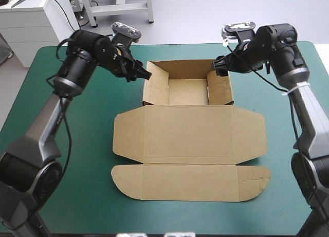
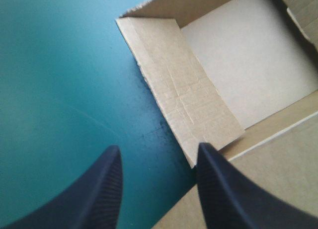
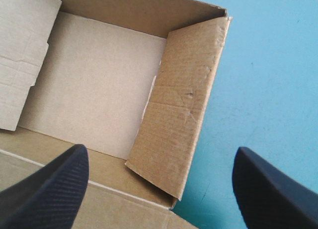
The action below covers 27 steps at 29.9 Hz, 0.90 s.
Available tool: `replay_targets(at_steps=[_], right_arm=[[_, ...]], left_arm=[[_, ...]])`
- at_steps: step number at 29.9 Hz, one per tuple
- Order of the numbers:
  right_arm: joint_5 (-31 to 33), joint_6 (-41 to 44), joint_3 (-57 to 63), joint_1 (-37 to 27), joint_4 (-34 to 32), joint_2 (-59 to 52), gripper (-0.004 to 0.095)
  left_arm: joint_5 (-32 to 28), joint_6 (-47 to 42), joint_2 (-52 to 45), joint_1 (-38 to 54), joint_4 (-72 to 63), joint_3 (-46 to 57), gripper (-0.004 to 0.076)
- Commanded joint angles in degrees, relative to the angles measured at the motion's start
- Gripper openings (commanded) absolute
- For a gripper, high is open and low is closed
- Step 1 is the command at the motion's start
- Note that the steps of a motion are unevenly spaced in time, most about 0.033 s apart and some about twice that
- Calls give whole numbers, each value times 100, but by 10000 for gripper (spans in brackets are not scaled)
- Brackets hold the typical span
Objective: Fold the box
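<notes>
The teal-green cover (image 1: 77, 160) carries the brown box (image 1: 187, 129) at its middle, an open tray with walls raised at the far side and the lid lying flat toward the near edge. The left gripper (image 1: 145, 72) stands spread beside the tray's left wall, and the right gripper (image 1: 220, 66) is spread wide at the right wall.

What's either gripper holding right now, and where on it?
Nothing. Left gripper and right gripper both stand open at the side walls of the box.
</notes>
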Motion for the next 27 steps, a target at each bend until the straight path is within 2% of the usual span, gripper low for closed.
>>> replay_targets(at_steps=[1,5,9,15,22,27], right_arm=[[-4,-47,-181,-11,-43,-440,736],[-4,-47,-181,-11,-43,-485,736],[-4,-47,-181,-11,-57,-485,736],[-4,-60,-181,-11,-92,-485,736],[-4,-117,-171,-11,-92,-282,736],[-4,-162,-171,-11,-64,15,736]], left_arm=[[234,-80,-820,-5,17,-188,181],[234,89,-1464,-5,17,60,0],[234,379,-2154,-5,47,687,-8],[234,378,-3231,-5,319,2361,-8],[234,246,-4389,-5,254,4579,-8],[223,-121,-4965,-5,269,5801,-8]])
